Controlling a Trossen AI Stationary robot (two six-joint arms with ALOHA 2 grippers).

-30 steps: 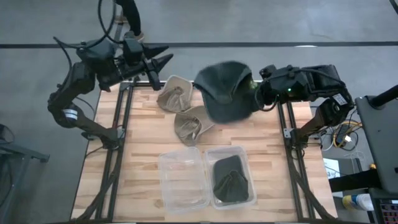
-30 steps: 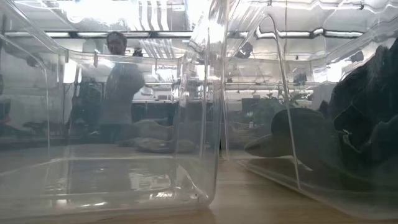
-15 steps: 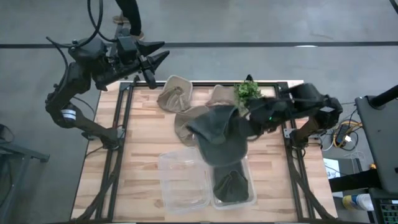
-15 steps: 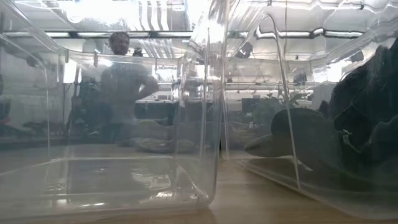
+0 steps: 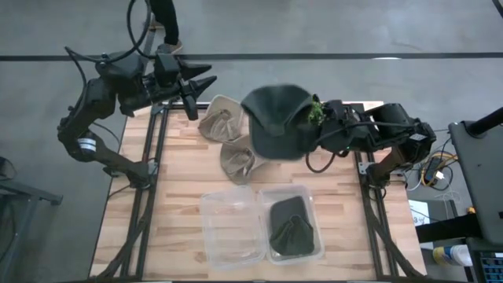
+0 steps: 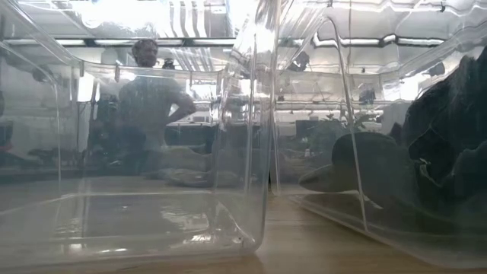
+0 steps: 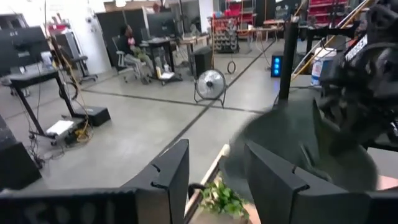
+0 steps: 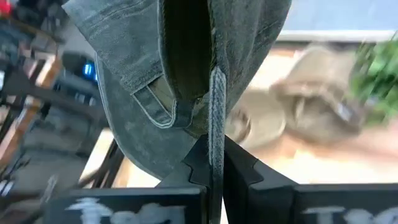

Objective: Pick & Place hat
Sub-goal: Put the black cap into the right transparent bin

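A dark grey-green hat (image 5: 275,122) is in the air above the table's far middle, held by my right gripper (image 5: 318,134), which reaches in from the table's right. In the right wrist view the hat (image 8: 186,56) fills the space beyond the shut fingers. My left gripper (image 5: 200,82) is open over the table's far left corner, touching nothing. It shows again in the left wrist view (image 7: 214,180). Three tan hats (image 5: 220,118) (image 5: 240,161) lie on the wood. Another dark hat (image 5: 292,228) lies in the right clear bin (image 5: 306,196). My right gripper pinches a thin edge of the dark hat's fabric (image 8: 216,118) between its two fingers. The fingers come slanting down from the table's right. The hat is lifted clear of the table, and its body spreads beyond the fingertips toward the table's left.
An empty clear bin (image 5: 232,228) stands beside the filled one at the table's near middle. Both bins fill the low view (image 6: 251,152). A small green plant (image 5: 314,110) sits at the far edge by my right gripper. A person (image 6: 148,106) stands beyond the table.
My right gripper swung the held hat from the far edge toward the near edge, down over the right bin. It then carried the hat back up toward the far edge. The hat stayed in its hold throughout. The person behind the table shifted.
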